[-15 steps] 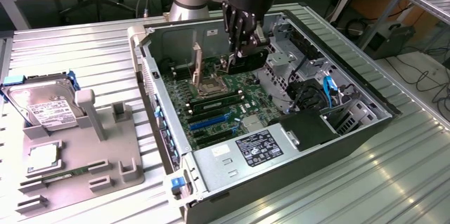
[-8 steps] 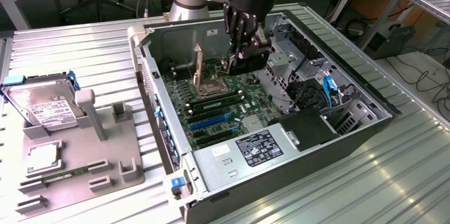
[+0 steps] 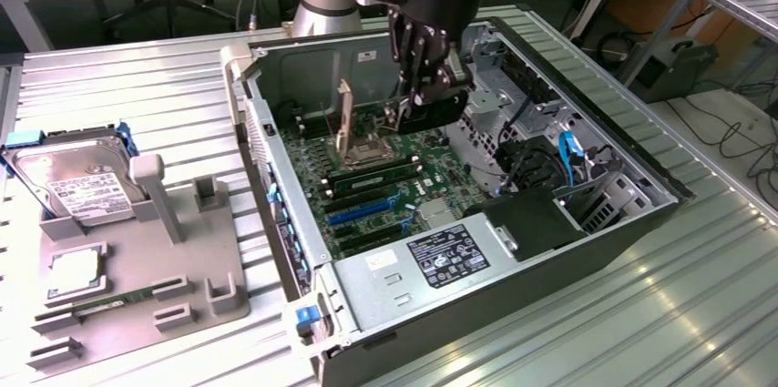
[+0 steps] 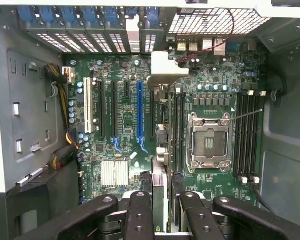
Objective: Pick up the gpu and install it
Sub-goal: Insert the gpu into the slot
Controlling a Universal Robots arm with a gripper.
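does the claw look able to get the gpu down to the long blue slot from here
Probably yes: the claw holds the gpu inside the open case, and the blue slot lies bare beside it.

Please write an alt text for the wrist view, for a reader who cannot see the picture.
The gripper holds a thin graphics card edge-on above a green motherboard inside an open computer case. A long blue slot and an open processor socket lie to either side of the card.
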